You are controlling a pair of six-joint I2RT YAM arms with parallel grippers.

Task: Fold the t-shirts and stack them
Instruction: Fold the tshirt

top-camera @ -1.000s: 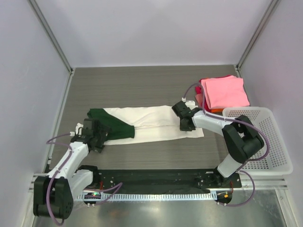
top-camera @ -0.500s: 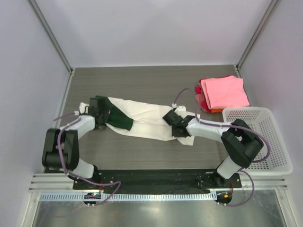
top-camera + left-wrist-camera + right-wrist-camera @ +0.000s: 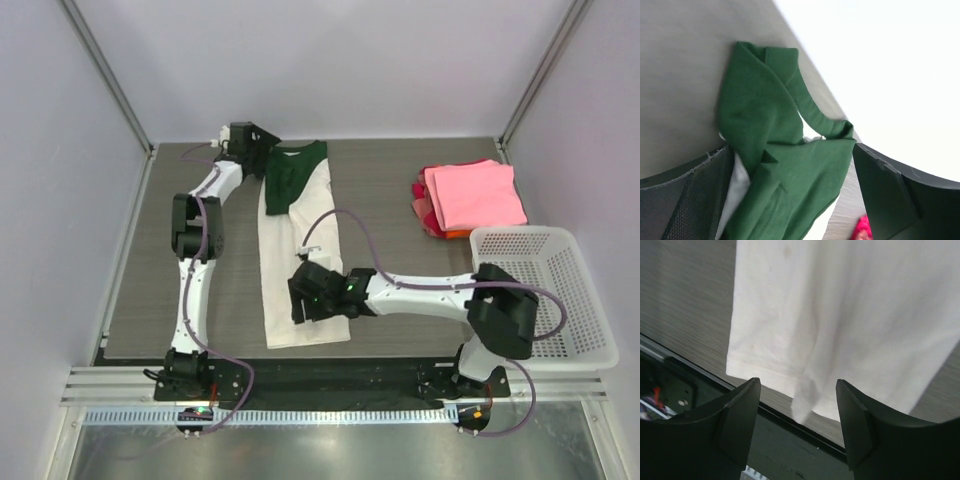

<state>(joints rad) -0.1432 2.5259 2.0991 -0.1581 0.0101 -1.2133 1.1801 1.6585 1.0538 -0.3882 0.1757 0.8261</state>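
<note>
The cream-white t-shirt [image 3: 298,270] lies stretched from far to near, its dark green collar and sleeves [image 3: 292,172] at the far end. My left gripper [image 3: 258,140] reaches to the back left. Its fingers stand wide open, with the green cloth [image 3: 785,165] lying loose between them in the left wrist view. My right gripper [image 3: 308,303] hovers over the hem near the table's front edge. It is open, and a small raised ridge of white hem [image 3: 807,400] stands between its fingers. A folded stack topped by a pink t-shirt [image 3: 472,192] sits at the back right.
A white mesh basket [image 3: 590,300] stands at the right edge beside the right arm's base. The black rail [image 3: 330,375] runs along the table's near edge just past the hem. Grey walls close in the back and sides.
The shirt swung from lying left to right to lying far to near. The left arm carried the green end to the back; the right gripper dragged the hem forward and opened.
</note>
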